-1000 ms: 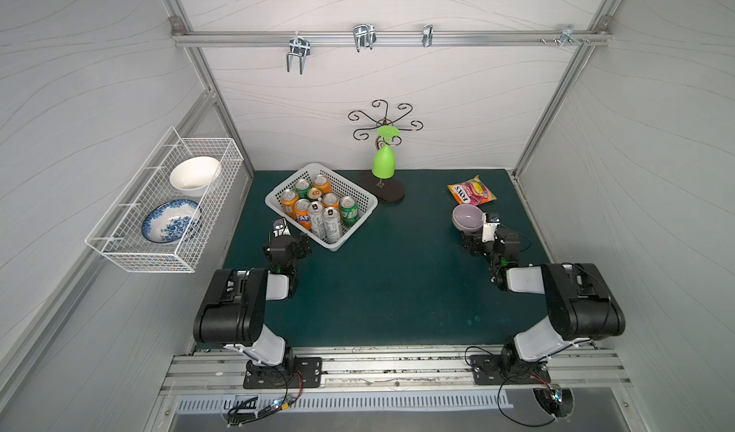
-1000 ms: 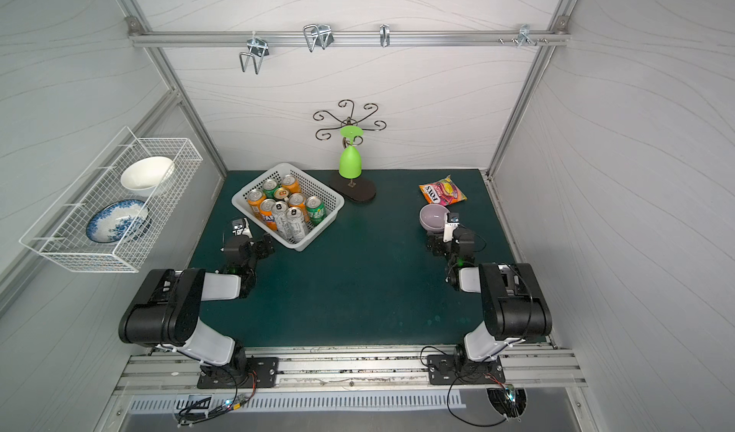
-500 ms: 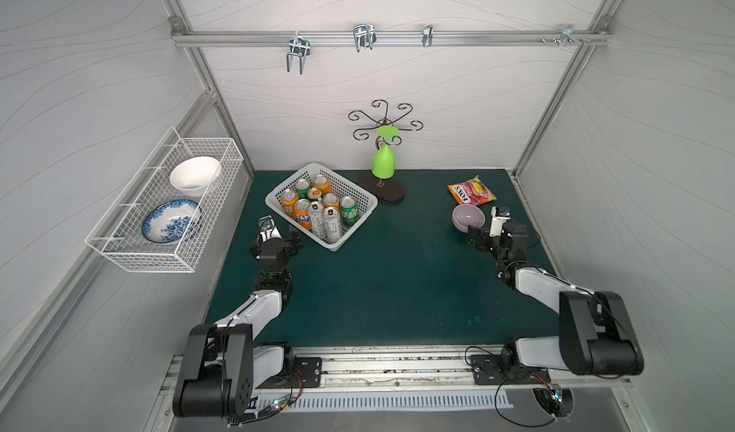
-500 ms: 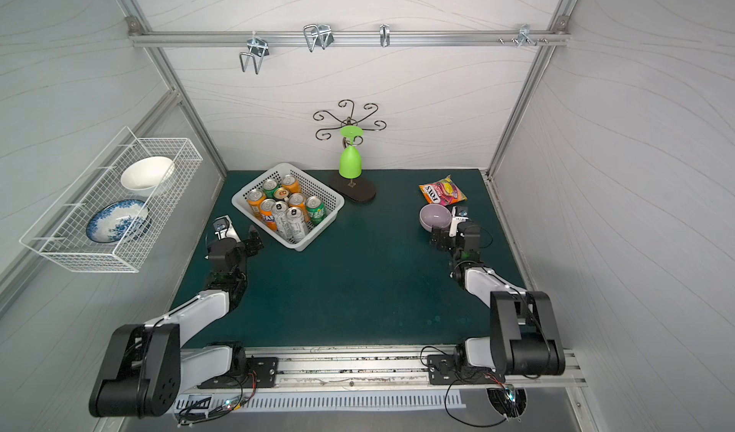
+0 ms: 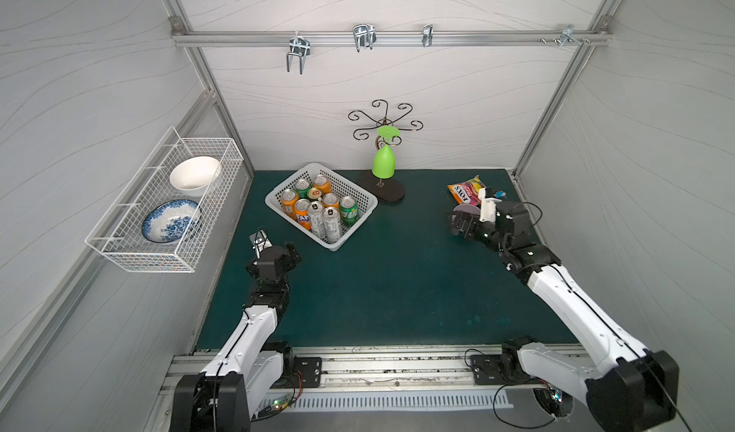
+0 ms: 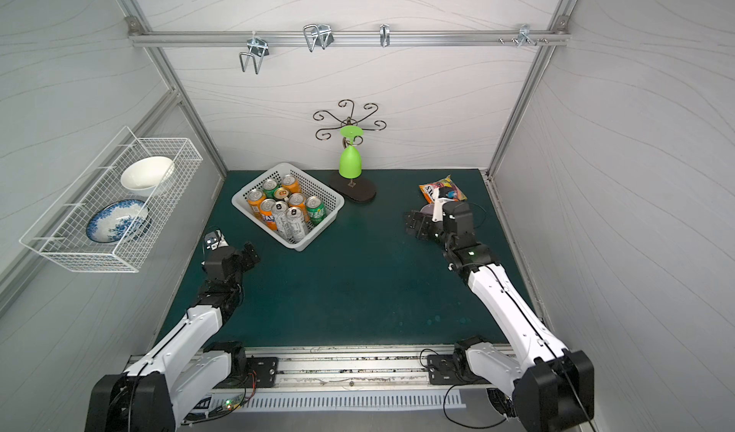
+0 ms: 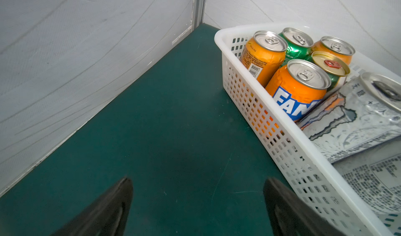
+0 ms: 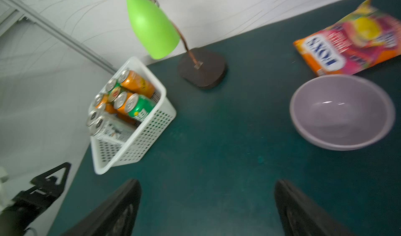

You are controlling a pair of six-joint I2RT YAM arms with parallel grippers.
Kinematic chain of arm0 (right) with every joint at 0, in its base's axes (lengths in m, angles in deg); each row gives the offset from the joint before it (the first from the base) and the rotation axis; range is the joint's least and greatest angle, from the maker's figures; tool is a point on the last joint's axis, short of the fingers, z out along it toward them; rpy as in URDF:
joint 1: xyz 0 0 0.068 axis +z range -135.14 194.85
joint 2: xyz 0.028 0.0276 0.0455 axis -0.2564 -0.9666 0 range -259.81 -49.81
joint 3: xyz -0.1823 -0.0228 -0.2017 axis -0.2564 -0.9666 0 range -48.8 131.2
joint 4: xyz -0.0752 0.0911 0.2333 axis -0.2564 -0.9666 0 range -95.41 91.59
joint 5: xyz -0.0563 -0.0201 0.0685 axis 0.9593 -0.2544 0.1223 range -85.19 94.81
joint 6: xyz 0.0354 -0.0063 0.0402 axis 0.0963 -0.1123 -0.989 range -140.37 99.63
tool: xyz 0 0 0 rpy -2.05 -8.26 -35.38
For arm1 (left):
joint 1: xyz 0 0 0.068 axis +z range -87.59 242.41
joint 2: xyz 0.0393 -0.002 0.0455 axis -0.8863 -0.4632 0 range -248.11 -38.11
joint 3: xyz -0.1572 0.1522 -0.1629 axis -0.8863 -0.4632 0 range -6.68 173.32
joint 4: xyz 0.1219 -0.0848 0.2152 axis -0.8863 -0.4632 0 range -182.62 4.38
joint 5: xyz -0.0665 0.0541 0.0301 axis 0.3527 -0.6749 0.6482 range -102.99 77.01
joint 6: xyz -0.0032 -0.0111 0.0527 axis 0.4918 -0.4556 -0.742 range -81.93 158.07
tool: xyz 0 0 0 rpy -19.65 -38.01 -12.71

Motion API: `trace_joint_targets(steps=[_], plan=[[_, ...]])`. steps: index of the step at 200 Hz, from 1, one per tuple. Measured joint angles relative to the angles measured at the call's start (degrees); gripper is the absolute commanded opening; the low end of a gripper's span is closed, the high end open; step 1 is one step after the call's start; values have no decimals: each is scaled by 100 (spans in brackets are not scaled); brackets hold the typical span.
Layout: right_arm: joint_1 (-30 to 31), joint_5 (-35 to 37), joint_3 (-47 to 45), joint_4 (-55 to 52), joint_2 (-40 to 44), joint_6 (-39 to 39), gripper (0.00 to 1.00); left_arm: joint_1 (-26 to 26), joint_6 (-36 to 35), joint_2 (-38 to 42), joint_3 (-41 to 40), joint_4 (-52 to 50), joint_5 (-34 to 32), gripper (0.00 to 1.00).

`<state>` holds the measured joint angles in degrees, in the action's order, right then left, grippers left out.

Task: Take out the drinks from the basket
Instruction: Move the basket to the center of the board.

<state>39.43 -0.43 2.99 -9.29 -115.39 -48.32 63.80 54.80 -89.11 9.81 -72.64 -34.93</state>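
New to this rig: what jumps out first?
The white basket packed with upright cans, at the back left of the green mat. To the right of it, a bright green glass hangs upside down on a curly stand. Both open grippers, left and right, hold nothing.

Plenty of bare mat (image 5: 397,283) mid-table. The basket (image 5: 360,195) crowds 11 o'clock, cans (image 5: 324,217) packed tight inside, barely any finger room. Glass stand (image 5: 384,189) blocks 12, bowl (image 8: 341,113) and snack packet (image 5: 463,189) clutter 2.

dark green mat (image 5: 389,283) carries the basket (image 5: 360,194), a stand's base (image 5: 387,190), snack packet (image 5: 463,189), grey bowl (image 8: 341,112)
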Motion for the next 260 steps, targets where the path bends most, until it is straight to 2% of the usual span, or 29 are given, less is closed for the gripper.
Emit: trace_joint_targets(steps=[25, 58, 115, 127, 174, 190, 260], plan=[[796, 39, 831, -350, -1069, -442, 99, 0, 138, 306, -299, 59, -129, 98], [1401, 286, 2400, -839, -2566, -1137, 96, 0, 278, 345, -490, 52, -297, 98], [1812, 490, 3864, -1204, -4347, -2238, 83, 0, 358, 529, -562, 105, -411, 98], [1856, 498, 4124, -1276, -4662, -2439, 82, 0, 363, 522, -581, 105, -422, 98], [1971, 348, 4883, -1375, -5504, -3071, 75, 0, 365, 402, -588, 151, -422, 98], [1996, 278, 5099, -1364, -5700, -3191, 69, 0, 363, 369, -588, 151, -422, 98], [2122, 31, 5525, -1360, -6140, -3558, 67, 0, 361, 251, -588, 168, -417, 98]])
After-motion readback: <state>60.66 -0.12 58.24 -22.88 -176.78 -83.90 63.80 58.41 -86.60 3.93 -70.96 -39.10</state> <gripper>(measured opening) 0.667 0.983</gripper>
